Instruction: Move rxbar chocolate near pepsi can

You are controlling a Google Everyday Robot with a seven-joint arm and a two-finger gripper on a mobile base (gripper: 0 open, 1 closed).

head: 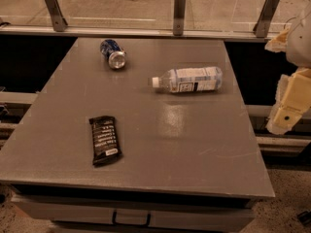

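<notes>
The rxbar chocolate, a flat black wrapper with white text, lies on the grey table at the front left. The pepsi can, blue with a silver end, lies on its side at the far left of the table. The gripper, pale and blocky, hangs off the table's right edge, well away from both the bar and the can.
A clear plastic bottle with a pale label lies on its side right of the can. A glass railing with metal posts runs behind the table. A drawer handle is below the front edge.
</notes>
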